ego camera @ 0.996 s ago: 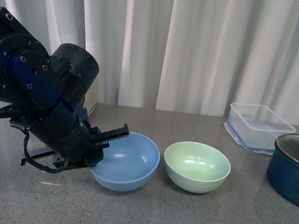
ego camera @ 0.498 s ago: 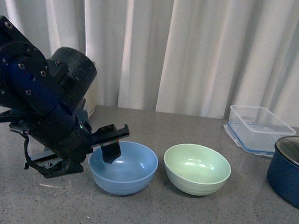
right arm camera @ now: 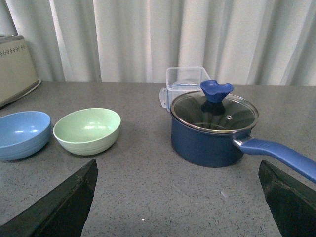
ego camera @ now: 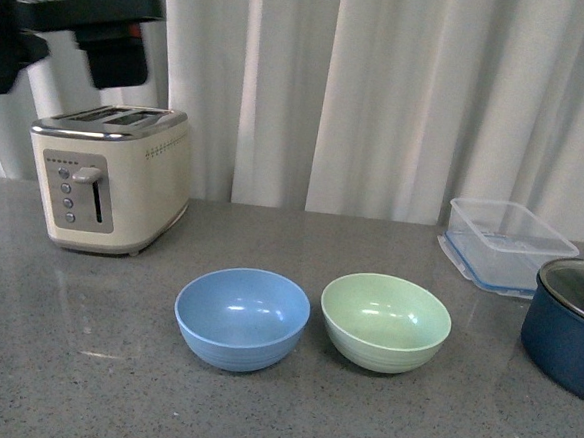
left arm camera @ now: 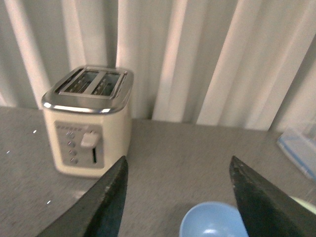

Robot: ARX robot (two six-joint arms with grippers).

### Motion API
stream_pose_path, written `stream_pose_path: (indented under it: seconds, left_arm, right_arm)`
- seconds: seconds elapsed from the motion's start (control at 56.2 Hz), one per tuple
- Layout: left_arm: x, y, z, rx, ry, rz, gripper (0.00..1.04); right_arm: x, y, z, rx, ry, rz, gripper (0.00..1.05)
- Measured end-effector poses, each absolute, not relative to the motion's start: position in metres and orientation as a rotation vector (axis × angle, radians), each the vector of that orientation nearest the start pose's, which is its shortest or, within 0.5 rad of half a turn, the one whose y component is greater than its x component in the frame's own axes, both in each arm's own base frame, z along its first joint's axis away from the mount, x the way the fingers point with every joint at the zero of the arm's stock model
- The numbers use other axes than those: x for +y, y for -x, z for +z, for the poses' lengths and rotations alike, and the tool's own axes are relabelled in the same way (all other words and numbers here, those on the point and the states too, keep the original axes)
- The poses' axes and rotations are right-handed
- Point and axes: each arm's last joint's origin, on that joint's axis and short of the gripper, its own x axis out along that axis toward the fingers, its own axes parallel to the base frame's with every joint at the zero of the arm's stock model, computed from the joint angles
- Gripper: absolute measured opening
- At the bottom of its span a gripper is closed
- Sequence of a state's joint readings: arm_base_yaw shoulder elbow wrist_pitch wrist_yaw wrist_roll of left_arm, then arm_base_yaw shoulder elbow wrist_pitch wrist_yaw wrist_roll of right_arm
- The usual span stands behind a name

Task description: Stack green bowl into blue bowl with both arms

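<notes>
The blue bowl (ego camera: 242,318) and the green bowl (ego camera: 385,322) stand upright side by side on the grey countertop (ego camera: 358,424), blue to the left, rims just apart. The left gripper (left arm camera: 177,160) is high above the toaster (ego camera: 110,176), fingers spread. The right gripper (right arm camera: 177,165) is on the near side, facing the navy lidded pot (right arm camera: 212,131), fingers spread.

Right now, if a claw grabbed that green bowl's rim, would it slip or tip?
Probably stiff: the green bowl holds a clean round shape. Its matte finish likely gives grip. It narrows to a small base, so rim pushes might tip it.
</notes>
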State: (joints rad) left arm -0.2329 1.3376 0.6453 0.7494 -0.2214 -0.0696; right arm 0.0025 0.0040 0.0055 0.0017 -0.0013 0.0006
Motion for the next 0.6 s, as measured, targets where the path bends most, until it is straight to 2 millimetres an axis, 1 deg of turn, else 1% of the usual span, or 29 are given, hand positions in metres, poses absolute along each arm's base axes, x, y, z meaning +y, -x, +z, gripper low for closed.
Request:
stream_pose_path:
  seconds: [0.036, 0.053, 0.124, 0.142, 0.196, 0.213, 0.285, 0.32, 0.462, 0.605]
  left_arm:
    - [-0.053, -0.268, 0.242, -0.026, 0.055, -0.011, 0.52]
    - [-0.052, -0.266, 0.239, -0.018, 0.051, -0.010, 0.50]
    - [-0.042, -0.251, 0.217, 0.032, 0.023, -0.001, 0.36]
    - [-0.041, -0.250, 0.216, 0.032, 0.021, -0.001, 0.34]
    - [-0.036, -0.238, 0.211, 0.025, 0.018, -0.003, 0.23]
    - [-0.035, -0.236, 0.211, 0.022, 0.017, -0.004, 0.21]
    - [-0.029, -0.223, 0.209, 0.000, 0.015, -0.005, 0.07]
    - [-0.027, -0.219, 0.207, -0.002, 0.017, -0.009, 0.03]
    - [-0.019, -0.197, 0.193, 0.011, 0.007, -0.005, 0.04]
    - [-0.013, -0.181, 0.187, 0.007, 0.008, -0.003, 0.04]
  right_arm:
    - [0.000, -0.098, 0.165, -0.003, -0.001, 0.004, 0.95]
    - [0.000, -0.098, 0.165, -0.003, -0.001, 0.004, 0.95]
    - [0.000, -0.098, 0.165, -0.003, -0.001, 0.004, 0.95]
    - [0.000, -0.098, 0.165, -0.003, -0.001, 0.004, 0.95]
    - [0.000, -0.098, 0.165, -0.003, -0.001, 0.004, 0.95]
    - [0.000, -0.098, 0.165, -0.003, -0.001, 0.004, 0.95]
    - [0.000, -0.098, 0.165, -0.003, -0.001, 0.004, 0.95]
    - [0.000, -0.098, 0.165, -0.003, -0.001, 0.004, 0.95]
    - [0.000, -0.098, 0.165, -0.003, -0.001, 0.004, 0.95]
    - [0.000, -0.098, 0.165, -0.003, -0.001, 0.004, 0.95]
